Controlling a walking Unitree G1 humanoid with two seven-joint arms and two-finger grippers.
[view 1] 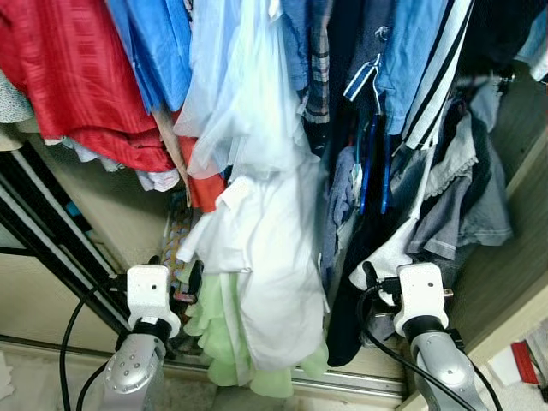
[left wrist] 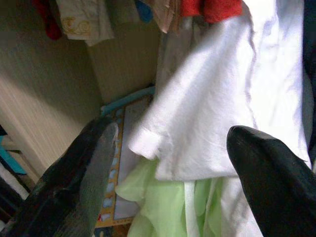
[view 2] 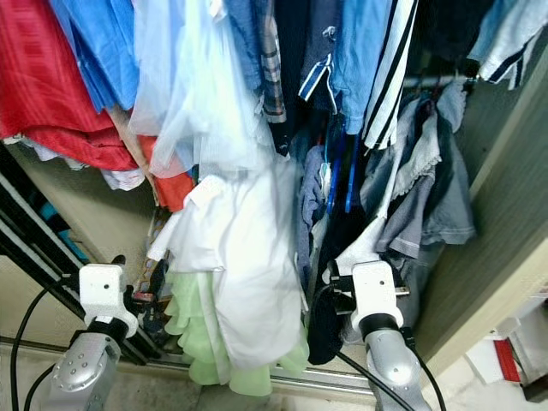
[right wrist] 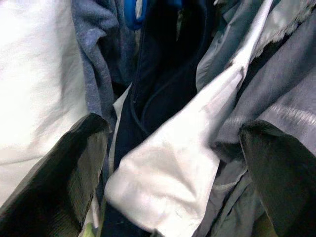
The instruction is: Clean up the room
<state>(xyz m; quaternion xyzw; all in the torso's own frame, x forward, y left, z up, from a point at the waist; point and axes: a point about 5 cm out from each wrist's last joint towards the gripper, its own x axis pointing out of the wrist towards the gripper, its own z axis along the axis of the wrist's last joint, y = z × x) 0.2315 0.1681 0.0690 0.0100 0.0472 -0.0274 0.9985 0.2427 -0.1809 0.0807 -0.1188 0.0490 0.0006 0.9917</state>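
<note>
Your left gripper point(left wrist: 168, 163) and right gripper point(right wrist: 173, 173) gape empty; pinch the limp white shirt point(view 1: 265, 257) at its cuff point(left wrist: 145, 143).

Closet point(view 1: 522, 163), clothes hanging in a row. Far left: shirt point(view 1: 60, 68). Centre: sheer garment point(view 1: 231, 94), with blouse point(view 1: 265, 257) below it and ruffled skirt point(view 1: 224, 334) lowest. Right of centre: hangers point(view 1: 370, 163) among dark clothes. Far right: grey garments point(view 1: 462, 197) against the closet wall. Sliding-door track point(view 1: 342, 381) on the floor in front.
</note>
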